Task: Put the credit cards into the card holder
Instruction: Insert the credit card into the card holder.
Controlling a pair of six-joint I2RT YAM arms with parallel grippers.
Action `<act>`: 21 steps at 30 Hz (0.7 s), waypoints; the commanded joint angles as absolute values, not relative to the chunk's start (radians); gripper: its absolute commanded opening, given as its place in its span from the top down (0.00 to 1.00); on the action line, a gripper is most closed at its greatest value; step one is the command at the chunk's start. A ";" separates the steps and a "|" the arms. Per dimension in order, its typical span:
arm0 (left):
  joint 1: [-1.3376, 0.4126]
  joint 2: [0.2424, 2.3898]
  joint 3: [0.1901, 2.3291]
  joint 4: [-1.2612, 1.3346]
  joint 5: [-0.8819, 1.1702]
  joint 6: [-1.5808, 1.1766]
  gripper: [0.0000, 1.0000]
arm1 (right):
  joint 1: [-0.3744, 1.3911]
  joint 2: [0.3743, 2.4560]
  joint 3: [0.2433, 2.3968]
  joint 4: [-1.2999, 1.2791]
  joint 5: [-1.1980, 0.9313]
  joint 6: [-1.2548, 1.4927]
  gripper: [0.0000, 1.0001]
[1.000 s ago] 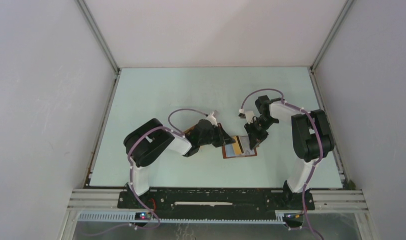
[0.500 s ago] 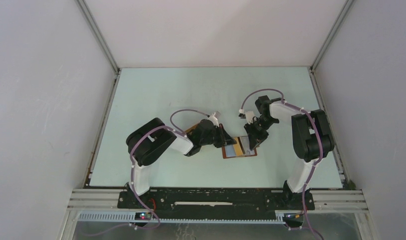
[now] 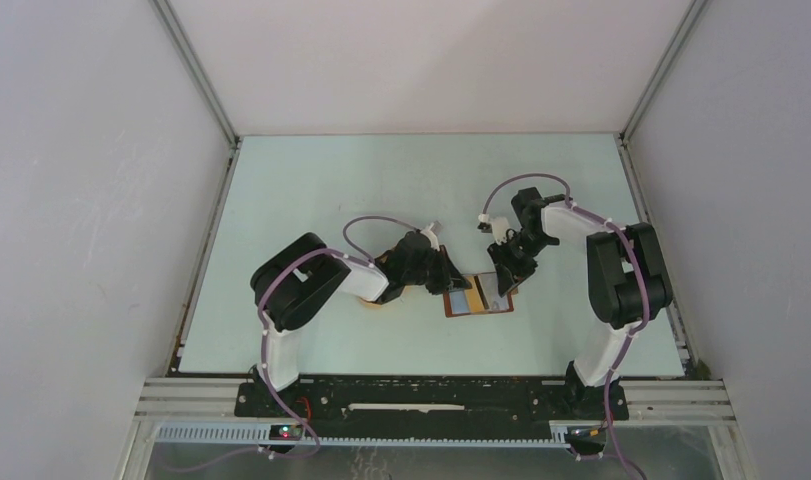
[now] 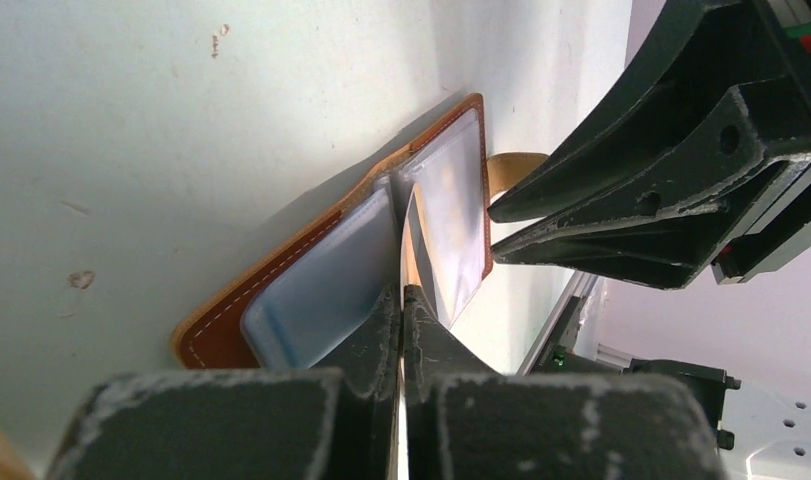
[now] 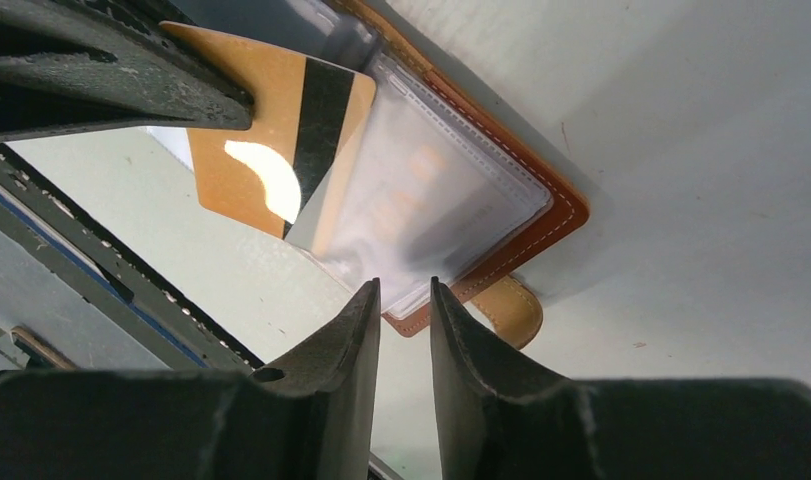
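My left gripper (image 4: 401, 300) pinches the card (image 5: 271, 150). I'd slide it level into the wallet (image 5: 541, 210) pocket just ahead, with the right gripper (image 5: 401, 300), slightly spread and empty, just above the wallet's right edge.

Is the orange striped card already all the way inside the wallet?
No, much of the orange card sticks out past the card holder's clear pocket.

One reddish-brown leather folding card holder (image 3: 493, 306) lies open at five o'clock from the middle of the one pale green table (image 3: 331, 200), showing two clear plastic pockets (image 4: 321, 290). One orange plastic credit card (image 5: 271, 140) with a black stripe sits over the holder's nine o'clock half. There are two black two-finger grippers: the left gripper (image 4: 401, 298) and the right gripper (image 5: 403, 292).
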State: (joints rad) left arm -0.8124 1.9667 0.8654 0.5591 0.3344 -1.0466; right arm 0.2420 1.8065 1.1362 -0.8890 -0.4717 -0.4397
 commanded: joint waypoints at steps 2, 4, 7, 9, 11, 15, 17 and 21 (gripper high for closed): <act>-0.806 1.954 0.891 0.430 0.356 -1.008 1.00 | 0.242 1.810 1.152 -0.864 -0.417 -0.423 0.68; -0.807 1.956 0.891 0.427 0.360 -1.011 1.00 | 0.250 1.821 1.152 -0.858 -0.398 -0.418 0.70; -0.805 1.958 0.896 0.417 0.366 -1.014 1.00 | 0.263 1.831 1.151 -0.851 -0.372 -0.410 0.72; -0.805 1.956 0.899 0.407 0.371 -1.011 1.00 | 0.270 1.837 1.152 -0.850 -0.361 -0.408 0.72; -0.805 1.960 0.911 0.387 0.375 -1.008 1.00 | 0.273 1.842 1.153 -0.850 -0.358 -0.408 0.73; -0.804 1.971 0.933 0.355 0.394 -1.003 1.00 | 0.273 1.845 1.153 -0.848 -0.356 -0.408 0.73; -0.805 1.972 0.939 0.342 0.399 -1.000 1.00 | 0.273 1.846 1.152 -0.847 -0.355 -0.408 0.73; -0.804 1.985 0.955 0.317 0.415 -0.999 1.00 | 0.280 1.844 1.152 -0.844 -0.351 -0.407 0.73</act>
